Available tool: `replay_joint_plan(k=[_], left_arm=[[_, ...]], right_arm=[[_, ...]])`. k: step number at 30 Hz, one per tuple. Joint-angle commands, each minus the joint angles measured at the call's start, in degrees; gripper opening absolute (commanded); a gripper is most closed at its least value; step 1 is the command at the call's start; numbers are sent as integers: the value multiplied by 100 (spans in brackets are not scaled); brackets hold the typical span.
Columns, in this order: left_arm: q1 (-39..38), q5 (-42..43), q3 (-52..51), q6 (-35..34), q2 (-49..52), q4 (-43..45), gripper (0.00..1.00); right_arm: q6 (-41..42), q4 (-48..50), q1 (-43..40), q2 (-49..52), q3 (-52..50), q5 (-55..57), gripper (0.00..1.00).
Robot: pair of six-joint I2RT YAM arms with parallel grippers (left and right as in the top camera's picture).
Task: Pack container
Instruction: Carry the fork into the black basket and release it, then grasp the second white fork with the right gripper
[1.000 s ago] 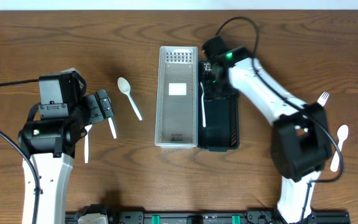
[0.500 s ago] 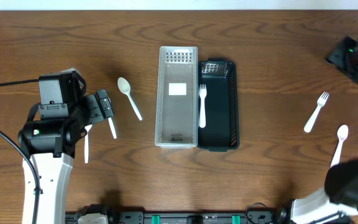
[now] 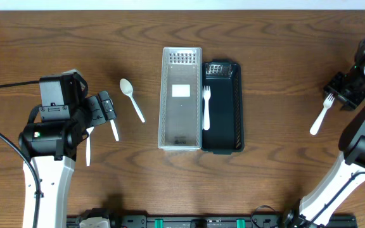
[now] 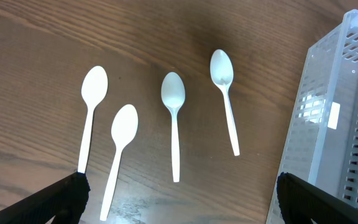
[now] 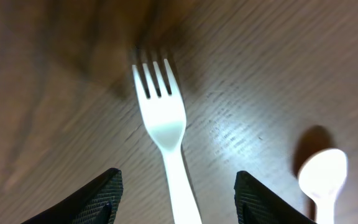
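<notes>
The right gripper (image 5: 178, 186) is open over the fork (image 5: 162, 127), seen mid-frame in its wrist view; the handle should be centred between the fingers before the gripper is lowered and closed.

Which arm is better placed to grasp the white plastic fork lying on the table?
Right. The right gripper, open, hangs over the white plastic fork; the left gripper faces white plastic spoons.

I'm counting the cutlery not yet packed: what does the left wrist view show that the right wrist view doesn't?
Left wrist only: four spoons and the clear basket. Right wrist only: a fork and one spoon bowl at the edge. Both: wooden table, and open fingers at the bottom corners.
</notes>
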Motion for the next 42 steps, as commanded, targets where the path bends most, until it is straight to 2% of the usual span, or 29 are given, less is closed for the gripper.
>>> replay_joint_plan(k=[1, 15, 19, 22, 24, 26, 32, 34, 42], left_arm=[[17, -28, 90, -50, -13, -13, 98], [17, -28, 90, -50, -13, -11, 98], [17, -28, 90, -50, -13, -11, 98], [17, -28, 90, -50, -13, -13, 98], [17, -28, 90, -50, -13, -15, 98], [17, -28, 90, -50, -13, -13, 98], [17, -28, 90, -50, -13, -13, 98], [17, -28, 90, -48, -13, -13, 98], [17, -28, 90, -48, -13, -13, 98]], right_arm=[[-103, -11, 50, 205, -35, -22, 62], [-343, 831, 105, 275, -1128, -120, 60], [-400, 887, 129, 275, -1196, -195, 51], [-400, 850, 127, 275, -1196, -195, 27], [-398, 863, 129, 275, -1196, -195, 20], [-400, 863, 129, 273, -1196, -195, 20], [-400, 800, 186, 214, -1193, -192, 6], [-400, 796, 243, 74, -1182, -192, 5], [-352, 688, 835, -1425, -988, -203, 3]])
